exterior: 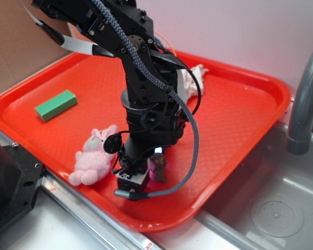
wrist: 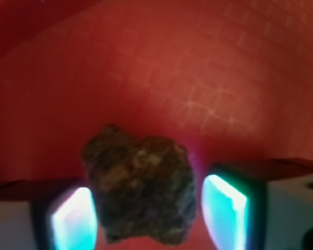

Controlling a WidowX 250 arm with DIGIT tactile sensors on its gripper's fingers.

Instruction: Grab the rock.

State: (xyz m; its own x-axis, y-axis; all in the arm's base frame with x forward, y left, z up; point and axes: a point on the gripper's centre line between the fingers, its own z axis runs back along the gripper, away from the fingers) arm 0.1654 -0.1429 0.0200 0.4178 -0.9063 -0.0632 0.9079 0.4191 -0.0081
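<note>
Directly between the two glowing pads of the end effector: the rock, dark brown and jagged, resting on the red tray near its near edge, just right of the pink plush bunny. Pads spread, flanking the rock left and right, a sliver of gap visible beside the right pad, contact at the left uncertain. No obvious long axis, roughly as tall as wide. Likely needing only a squeeze inward.

The rock was a small, dark brown lump with a rough, jagged surface and lighter flecks. It sat on the red tray near its front edge, standing between two glowing pads, a slight gap at each side.
</note>
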